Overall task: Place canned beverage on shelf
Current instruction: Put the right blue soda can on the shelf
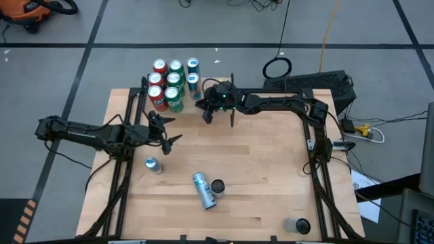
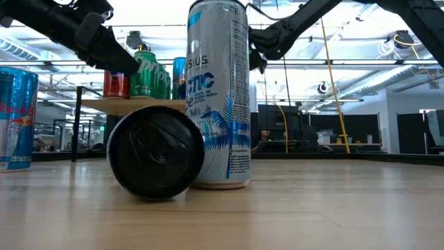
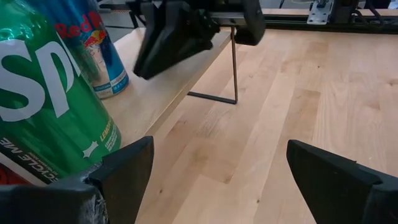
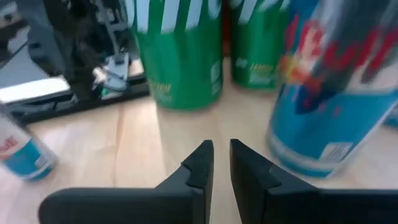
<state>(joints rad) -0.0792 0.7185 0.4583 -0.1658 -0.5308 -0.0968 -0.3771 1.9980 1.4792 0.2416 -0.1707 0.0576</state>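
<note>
The shelf [image 3: 165, 78], a light-wood board on black uprights, stands at the table's far left and carries several cans: red, green [image 1: 175, 98] and blue [image 1: 193, 68]. It also shows in the low view [image 2: 132, 105]. My left gripper [image 1: 167, 133] is open and empty, just near of the shelf, with a green can [image 3: 43, 106] beside one finger. My right gripper [image 1: 205, 108] is shut and empty at the shelf's right end, pointing at the green can [image 4: 180, 56] and a blue can [image 4: 336, 93].
On the table, near of the shelf, a small blue-and-white can [image 1: 154, 165] stands upright. At the middle a tall silver-blue can [image 1: 203, 190] stands beside a black can [image 1: 218, 186] that shows its round end in the low view [image 2: 156, 153]. Another dark can [image 1: 296, 226] lies near the front right edge.
</note>
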